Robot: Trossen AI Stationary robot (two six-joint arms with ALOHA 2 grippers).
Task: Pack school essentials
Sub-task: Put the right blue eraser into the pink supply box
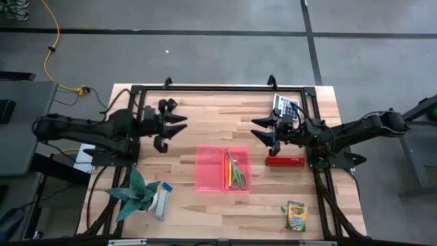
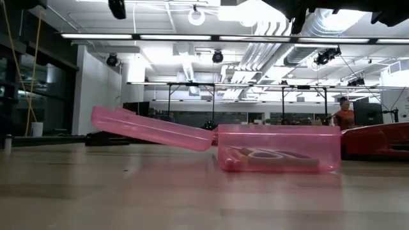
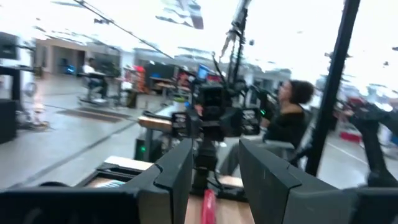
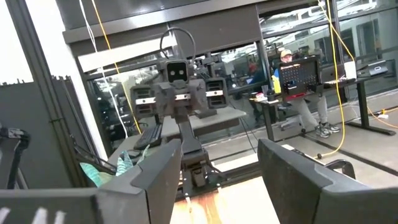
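left end effector (image 1: 179,128) empty | pink case (image 1: 212,169) open | scissors (image 1: 236,172) green-handled

One camera looks straight down on the whole tabletop (image 1: 205,116). Another sits at tabletop level, close to the pink case (image 2: 278,148) both views share. Each wrist camera faces the opposite arm across the room.

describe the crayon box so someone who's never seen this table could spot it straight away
Start from the open pink case in the middle of the wooden table, then go toward the near edge on the right arm's side. The crayon box lies there, flat on the wood. It is the only yellow-and-green item, well apart from the red stapler and the calculator farther back.
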